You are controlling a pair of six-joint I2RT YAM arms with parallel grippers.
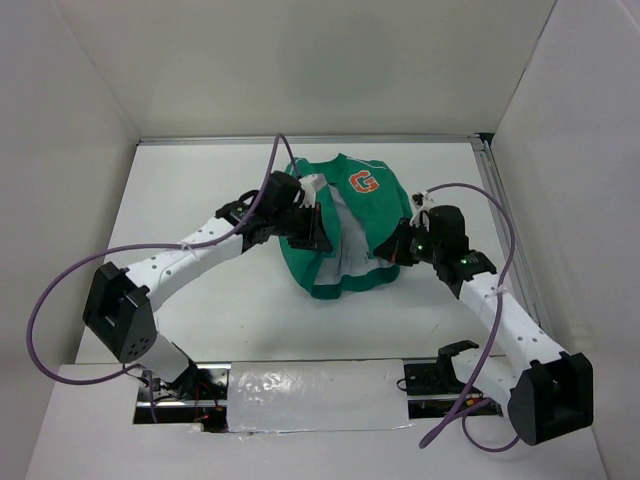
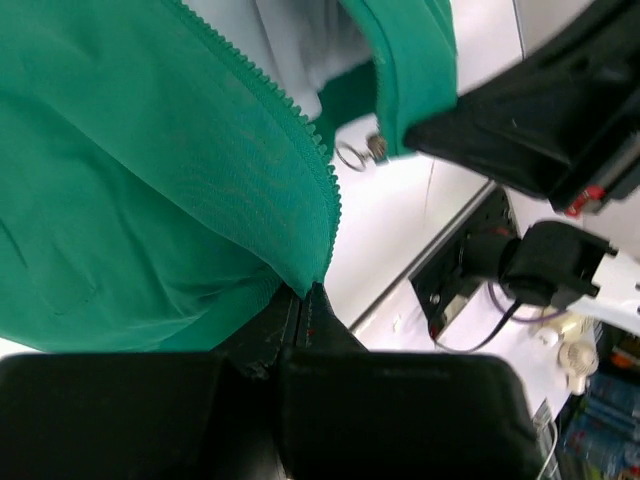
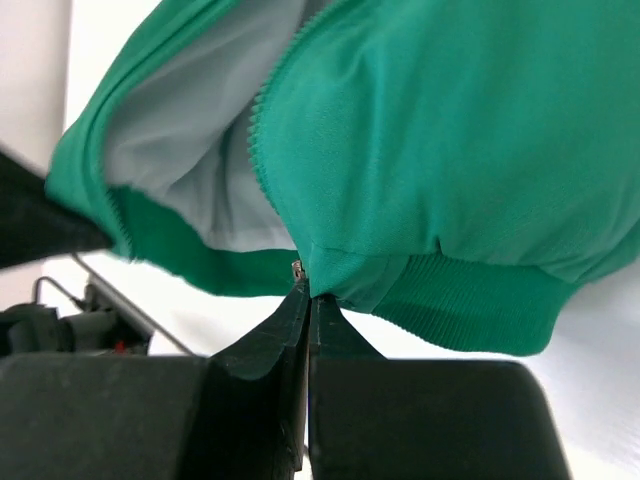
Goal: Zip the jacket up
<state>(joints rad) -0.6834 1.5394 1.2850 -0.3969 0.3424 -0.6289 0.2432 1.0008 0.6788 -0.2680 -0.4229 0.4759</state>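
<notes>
The jacket sits in the middle of the table, bunched up between my two arms. Its orange G faces up. The front is open and the two edges are apart, so the zip is not done up. The pale lining shows in the gap. My left gripper is pressed together and pinches the green cloth at the bottom of one front edge, right where the zip teeth end. My right gripper is pressed together too. It pinches the bottom corner of the other front edge, just beside the ribbed hem. From my left wrist I see a small metal ring hanging on the far edge, close to my right gripper.
</notes>
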